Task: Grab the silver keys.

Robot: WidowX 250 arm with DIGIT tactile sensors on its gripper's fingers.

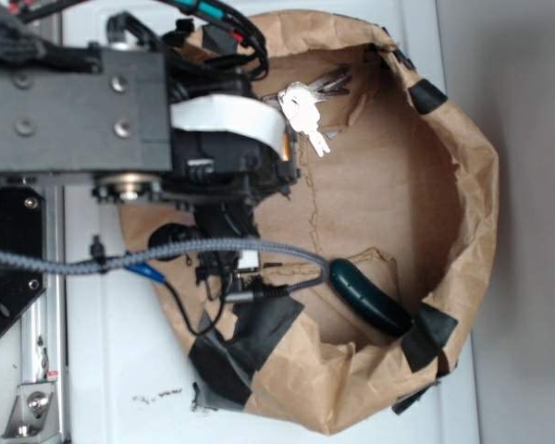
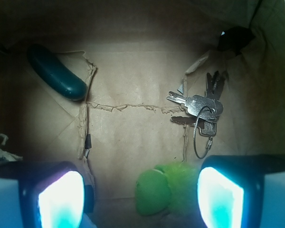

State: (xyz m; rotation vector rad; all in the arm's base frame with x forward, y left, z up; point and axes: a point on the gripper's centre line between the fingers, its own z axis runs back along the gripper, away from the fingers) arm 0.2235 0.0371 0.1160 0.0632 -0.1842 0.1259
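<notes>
White bench surface (image 1: 111, 370) is seen under a crumpled brown paper bag (image 1: 472, 185) patched with black tape; the bag's flat paper floor serves as the work area.

Silver keys, a bunch of shiny metal keys on a thin wire ring (image 2: 202, 109), are lying flat on the bag floor near one wall. In the exterior view the same bunch (image 1: 305, 106) is seen just beyond the arm's black housing.

Gripper (image 2: 140, 199) is held with its jaws wide apart and nothing between them; both lit fingers are visible at the bottom edge of the wrist view.

Key relation: in the wrist view the keys lie ahead of the gripper and offset toward its right-hand finger, not centred in the gap. The bunch's long axis runs roughly across the picture, blades pointing left, with the ring trailing back toward the finger. A sideways shift before descent is judged necessary.

A green plush toy (image 2: 156, 190) lies on the bag floor, close to the keys. A dark teal oblong object (image 2: 57, 71) lies well apart, at the far side.

Gripper is hidden by the arm in the exterior view. The fingers are well above the floor.
</notes>
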